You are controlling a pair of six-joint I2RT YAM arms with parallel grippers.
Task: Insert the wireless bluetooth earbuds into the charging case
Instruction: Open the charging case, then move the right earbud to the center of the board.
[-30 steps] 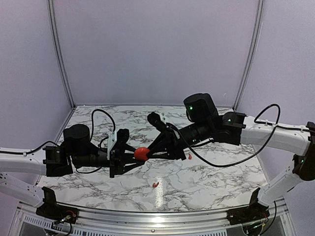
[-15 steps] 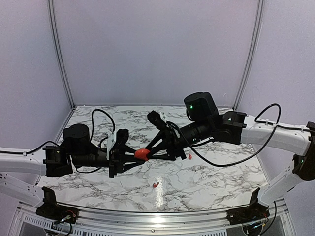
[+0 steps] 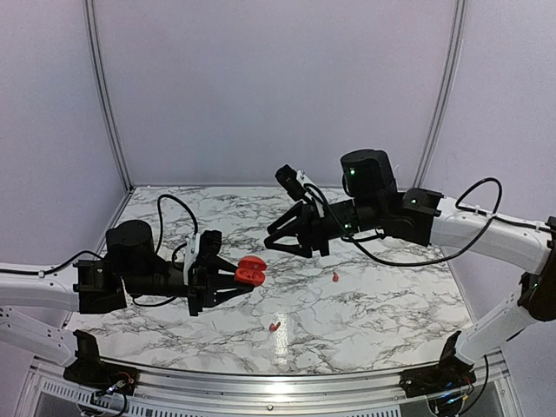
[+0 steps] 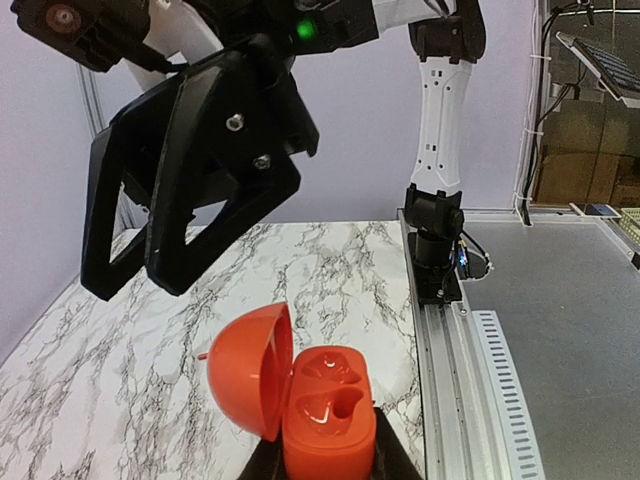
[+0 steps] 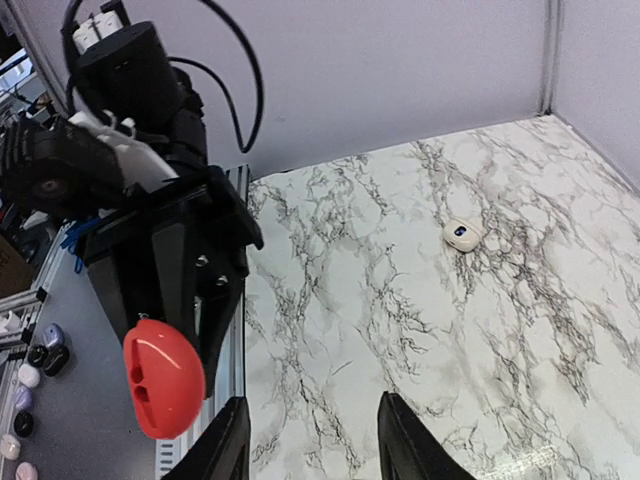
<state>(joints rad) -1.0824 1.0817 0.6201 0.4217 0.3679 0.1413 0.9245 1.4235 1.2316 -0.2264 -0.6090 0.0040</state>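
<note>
My left gripper [image 3: 228, 282] is shut on the red charging case [image 3: 251, 271], held above the table with its lid swung open. In the left wrist view the case [image 4: 325, 420] shows two empty wells, its lid [image 4: 250, 365] standing to the left. The case also shows in the right wrist view [image 5: 163, 378]. My right gripper [image 3: 282, 244] is open and empty, up and to the right of the case, apart from it. One red earbud [image 3: 274, 327] lies on the marble near the front. The other earbud [image 3: 334, 277] lies to the right, below my right arm.
A small white object with a dark spot [image 5: 461, 234] lies on the marble in the right wrist view. The marble table [image 3: 373, 313] is walled by lilac panels on three sides. A metal rail [image 3: 278, 382] runs along the near edge.
My right gripper has let go of the case and pulled back up and to the right. The case's lid, shut before, now stands open. My left gripper keeps holding the case.
</note>
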